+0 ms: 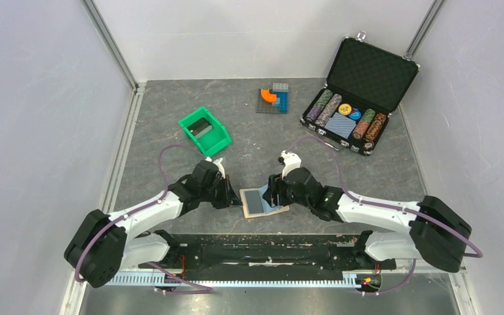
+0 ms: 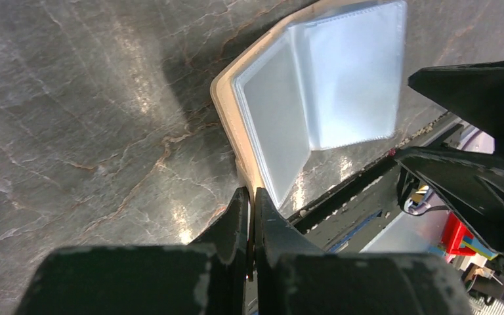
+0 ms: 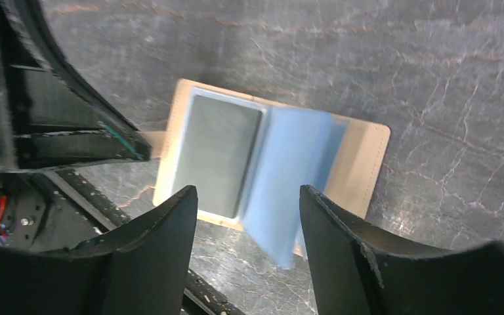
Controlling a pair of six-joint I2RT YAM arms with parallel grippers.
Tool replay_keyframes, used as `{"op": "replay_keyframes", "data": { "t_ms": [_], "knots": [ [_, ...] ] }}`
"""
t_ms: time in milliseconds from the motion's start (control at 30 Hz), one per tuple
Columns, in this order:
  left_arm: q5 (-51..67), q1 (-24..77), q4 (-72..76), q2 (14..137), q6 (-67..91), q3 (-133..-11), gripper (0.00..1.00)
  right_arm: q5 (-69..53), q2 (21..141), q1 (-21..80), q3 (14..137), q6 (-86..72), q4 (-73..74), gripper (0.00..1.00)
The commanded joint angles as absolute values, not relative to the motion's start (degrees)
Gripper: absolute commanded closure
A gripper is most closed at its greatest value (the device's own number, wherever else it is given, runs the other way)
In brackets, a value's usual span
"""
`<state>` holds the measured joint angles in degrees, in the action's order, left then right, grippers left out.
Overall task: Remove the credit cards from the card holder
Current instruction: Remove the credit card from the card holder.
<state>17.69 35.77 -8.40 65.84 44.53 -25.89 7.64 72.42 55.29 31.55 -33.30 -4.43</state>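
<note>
The card holder [image 1: 267,212] lies spread open on the grey table near its front edge, tan rim up and light blue pockets showing. A dark grey credit card [image 3: 216,154] sits in its left pocket, also visible as the card [image 1: 254,202] from above. My left gripper [image 2: 251,197] is shut on the holder's tan edge [image 2: 226,115] at its left side. My right gripper [image 3: 246,193] hovers open over the holder's right half. A blue pocket leaf [image 3: 289,177] stands up, blurred, between the right fingers without being pinched.
A green bin [image 1: 205,130] stands behind the left arm. An open black chip case [image 1: 361,92] with chips and a blue deck is at the back right. Toy blocks [image 1: 274,98] lie at the back middle. A black rail [image 1: 262,246] runs along the table's front edge.
</note>
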Motion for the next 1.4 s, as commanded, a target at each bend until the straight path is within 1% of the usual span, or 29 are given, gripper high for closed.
{"op": "replay_keyframes", "data": {
  "t_ms": [0,100,200,333,400,467,533,700,900,1067,1233,1367],
  "knots": [
    [19.8,36.0,-7.4,65.7,45.3,-28.4,0.98,7.9,69.0,55.7,34.9,-29.2,-3.8,0.37],
    [20.0,36.0,-7.2,66.3,45.0,-28.7,0.98,8.7,70.1,56.1,36.9,-28.0,-2.4,0.31],
    [20.5,36.0,-7.2,66.2,45.0,-28.9,0.98,10.5,70.2,56.7,37.7,-27.7,-2.2,0.31],
    [20.7,36.0,-7.4,65.9,44.9,-29.3,0.98,7.3,71.8,56.9,37.2,-27.5,-6.1,0.32],
    [21.1,36.1,-7.4,65.8,45.0,-29.4,0.98,5.2,74.2,56.9,37.5,-27.9,-7.1,0.3],
    [21.4,36.0,-7.3,65.6,45.1,-29.4,0.98,3.4,76.1,57.0,37.1,-28.7,-8.9,0.24],
    [21.7,36.0,-7.3,65.2,45.2,-29.3,0.98,2.7,77.4,57.3,36.8,-29.4,-10.4,0.21],
    [21.9,36.0,-7.2,64.6,45.5,-29.1,0.98,1.9,80.2,58.1,37.3,-29.8,-11.5,0.18],
    [21.9,36.0,-7.2,64.1,45.6,-28.8,0.98,1.0,84.2,59.4,38.1,-30.4,-12.2,0.2],
    [21.9,36.0,-7.2,63.4,45.9,-28.3,0.98,3.9,85.4,60.3,38.6,-30.0,-11.2,0.26],
    [21.9,36.1,-7.2,63.2,45.9,-28.1,0.98,5.9,85.1,60.6,38.6,-29.9,-10.3,0.37],
    [21.8,36.0,-7.2,63.4,45.8,-28.0,0.98,7.0,84.1,60.8,38.6,-29.8,-9.6,0.39]
  ]
}}
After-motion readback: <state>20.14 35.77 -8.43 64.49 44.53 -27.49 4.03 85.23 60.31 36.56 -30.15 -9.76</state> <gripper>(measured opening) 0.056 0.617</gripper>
